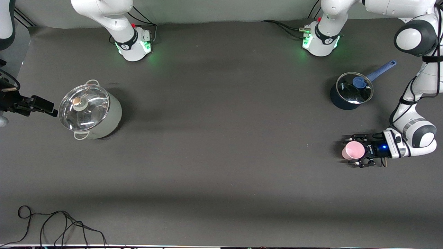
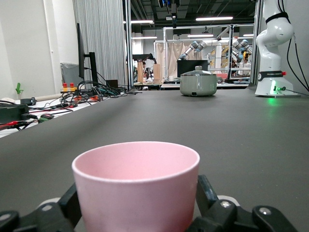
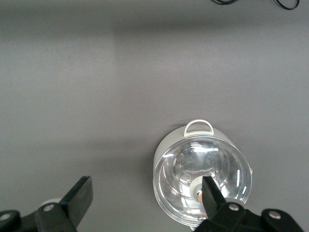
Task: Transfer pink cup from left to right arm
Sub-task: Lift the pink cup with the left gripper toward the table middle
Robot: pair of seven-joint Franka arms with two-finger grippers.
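Observation:
The pink cup (image 1: 353, 150) stands upright on the table at the left arm's end, mouth up. My left gripper (image 1: 349, 151) lies low and level around it, open, with one black finger on each side of the cup wall. In the left wrist view the pink cup (image 2: 137, 186) fills the foreground, and the fingers (image 2: 205, 191) stand close beside it. My right gripper (image 1: 52, 108) hangs open and holds nothing at the right arm's end, beside the grey-green pot; in the right wrist view this gripper (image 3: 147, 198) shows table and part of the pot between its wide-apart fingers.
A grey-green pot with a glass lid (image 1: 90, 110) stands at the right arm's end, next to the right gripper. A dark blue saucepan with a lid and long handle (image 1: 351, 90) sits farther from the camera than the cup. A black cable (image 1: 59, 224) lies near the table's front edge.

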